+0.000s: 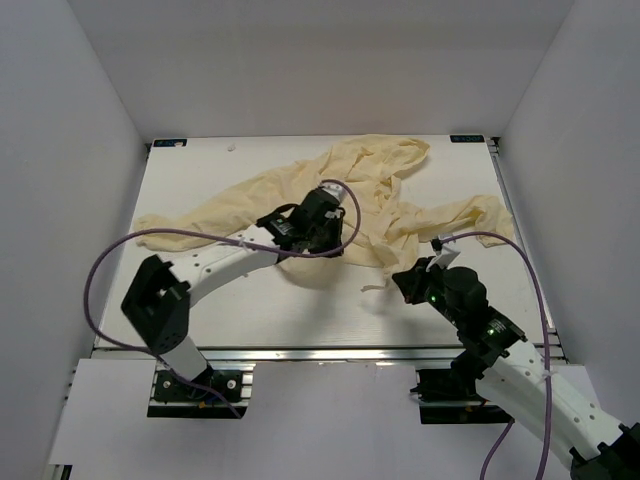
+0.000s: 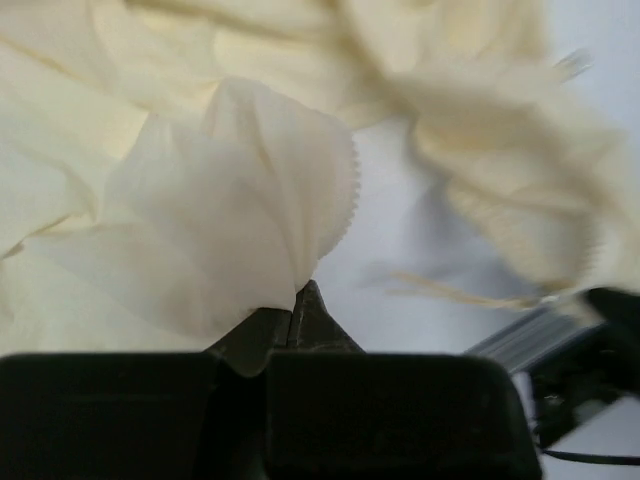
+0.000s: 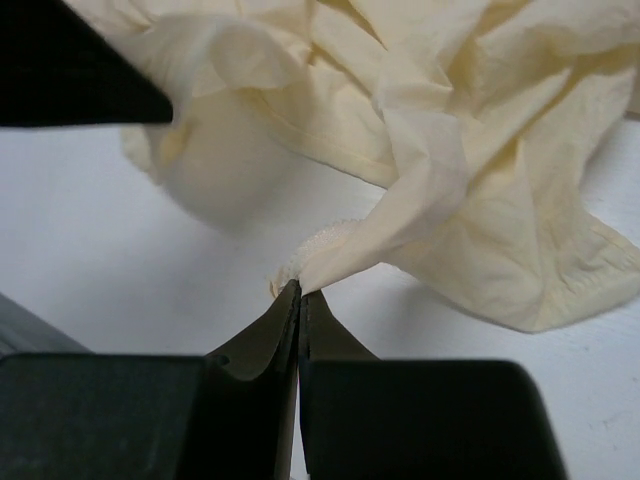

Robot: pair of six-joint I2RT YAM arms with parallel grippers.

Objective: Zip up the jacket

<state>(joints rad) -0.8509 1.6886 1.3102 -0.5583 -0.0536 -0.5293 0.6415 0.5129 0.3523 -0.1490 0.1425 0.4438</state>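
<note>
The jacket (image 1: 385, 185) — thin, cream, soft and heavily crumpled — lies bunched across the far half of the smooth white table (image 1: 250, 310), with one sleeve trailing out to the left. The left gripper (image 2: 300, 298) is pinched tight on a puffed fold of the fabric, whose free edge shows a fine toothed line. The right gripper (image 3: 300, 292), jaws pressed together, nips a twisted point of cloth beside a pale, nubbly strip — the fabric runs from its tips in a taut ridge.
</note>
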